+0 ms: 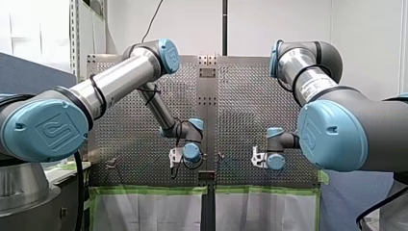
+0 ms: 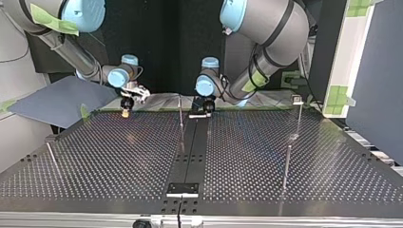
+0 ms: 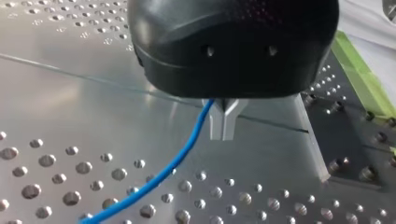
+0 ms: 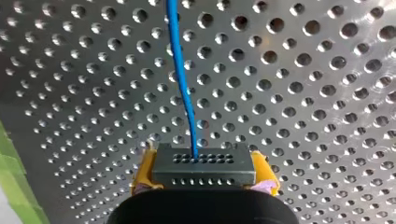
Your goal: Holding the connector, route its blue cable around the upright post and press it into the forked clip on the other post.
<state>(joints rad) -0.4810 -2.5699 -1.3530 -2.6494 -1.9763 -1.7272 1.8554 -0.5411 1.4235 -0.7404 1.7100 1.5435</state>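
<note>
Only the right wrist view shows my right gripper (image 4: 204, 175) clamping the connector (image 4: 204, 164); only the left shows my left gripper (image 3: 224, 133) closed beside the cable (image 3: 187, 148).

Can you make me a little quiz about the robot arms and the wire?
1. True or false: my right gripper holds the connector between yellow pads.
2. What colour is the cable coming out of the connector? A red, B blue, C green.
3. Fill in: the table is covered with little ___.
Key: 1 true; 2 B; 3 holes.
</note>
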